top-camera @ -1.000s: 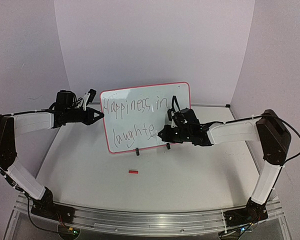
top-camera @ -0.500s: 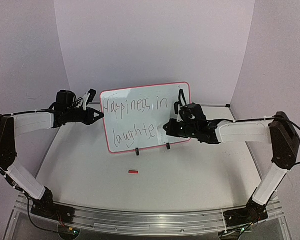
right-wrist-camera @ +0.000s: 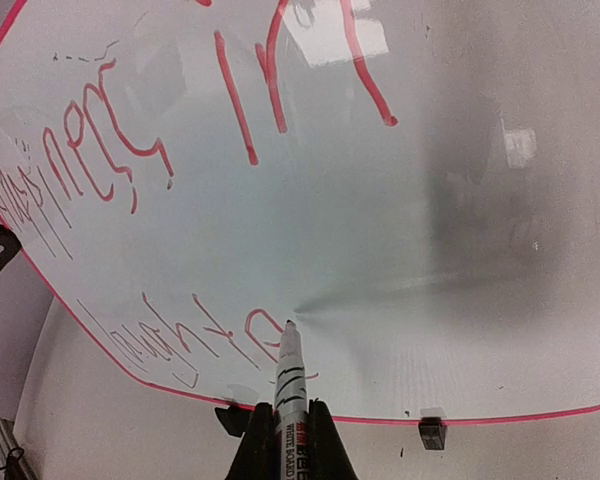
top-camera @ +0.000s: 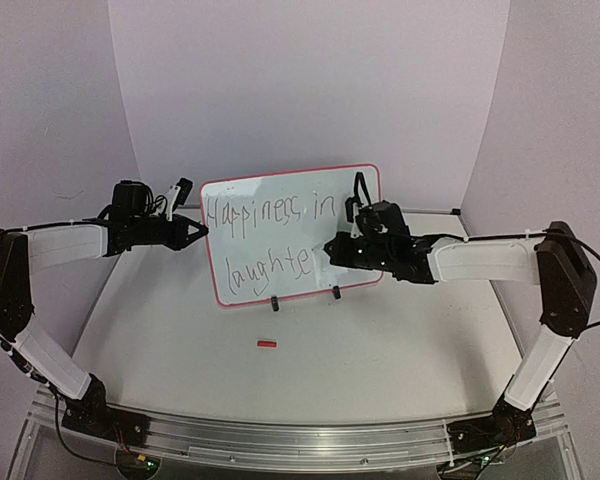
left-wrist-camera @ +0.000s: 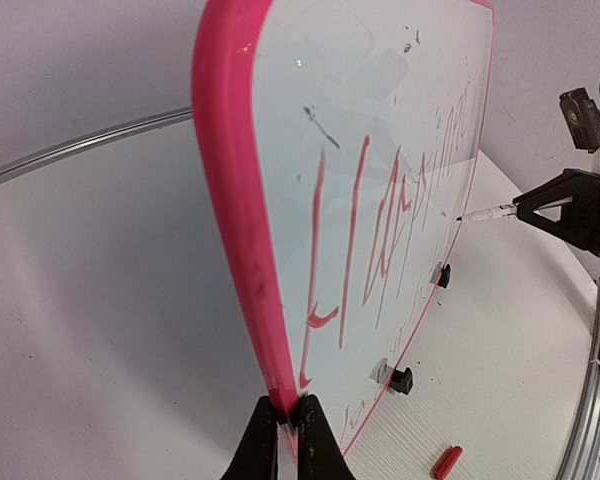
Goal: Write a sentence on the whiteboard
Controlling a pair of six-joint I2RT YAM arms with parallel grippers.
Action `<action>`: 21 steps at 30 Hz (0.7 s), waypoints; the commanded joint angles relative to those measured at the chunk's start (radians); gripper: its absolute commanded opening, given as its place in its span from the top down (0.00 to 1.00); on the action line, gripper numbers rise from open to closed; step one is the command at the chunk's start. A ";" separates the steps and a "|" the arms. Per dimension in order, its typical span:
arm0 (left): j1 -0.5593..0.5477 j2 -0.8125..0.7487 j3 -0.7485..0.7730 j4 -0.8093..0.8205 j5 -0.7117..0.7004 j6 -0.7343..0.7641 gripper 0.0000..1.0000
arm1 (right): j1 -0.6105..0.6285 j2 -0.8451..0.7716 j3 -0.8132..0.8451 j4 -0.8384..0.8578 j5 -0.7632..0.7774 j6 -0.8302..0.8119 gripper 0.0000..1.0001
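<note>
The whiteboard (top-camera: 272,240), white with a thin red frame, stands upright on two small black feet. My left gripper (top-camera: 202,232) is shut on its left edge, the jaws pinching the frame (left-wrist-camera: 288,425). The sentence (top-camera: 270,212) reads "Happiness in" above "laughte" (top-camera: 267,268); the strokes look red in the wrist views. My right gripper (top-camera: 330,248) is shut on a white marker (right-wrist-camera: 291,375). The marker's tip rests at the board just right of the last "e" (right-wrist-camera: 265,330). The left wrist view shows the marker (left-wrist-camera: 488,212) meeting the board side-on.
A small red marker cap (top-camera: 267,344) lies on the table in front of the board, also in the left wrist view as the cap (left-wrist-camera: 446,462). One black foot (right-wrist-camera: 432,432) sits below the board's lower edge. Purple walls enclose the table on three sides.
My right gripper has risen and shifted slightly right along the lower line, bringing the marker tip to just after the "e". The left gripper and the board have not moved.
</note>
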 commanded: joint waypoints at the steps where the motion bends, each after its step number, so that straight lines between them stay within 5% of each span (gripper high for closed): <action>1: -0.001 -0.010 0.033 -0.015 -0.038 0.055 1.00 | -0.008 0.022 0.040 0.005 0.018 -0.014 1.00; 21: -0.001 -0.009 0.031 -0.011 -0.036 0.055 1.00 | -0.010 0.025 -0.063 -0.022 -0.008 0.051 1.00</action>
